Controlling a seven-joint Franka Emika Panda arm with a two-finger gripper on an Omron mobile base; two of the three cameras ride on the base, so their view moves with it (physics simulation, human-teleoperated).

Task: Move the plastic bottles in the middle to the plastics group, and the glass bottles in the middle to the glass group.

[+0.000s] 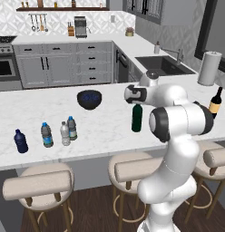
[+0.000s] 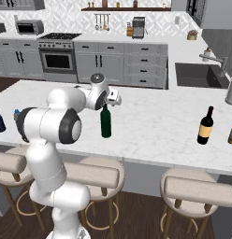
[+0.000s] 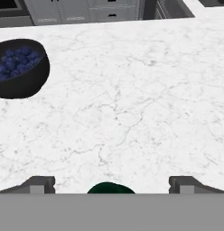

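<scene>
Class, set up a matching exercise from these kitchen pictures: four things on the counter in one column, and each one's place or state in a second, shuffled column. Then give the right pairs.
Things:
1. green wine bottle
2. tan-labelled wine bottle
3. navy bottle
4. dark bowl

Places or states:
A. holds blue berries, further back on the counter
B. stands upright just below the open gripper
C. far left end of the counter in the left base view
D. stands toward the counter's right end

Pairs: 1-B, 2-D, 3-C, 4-A
</scene>
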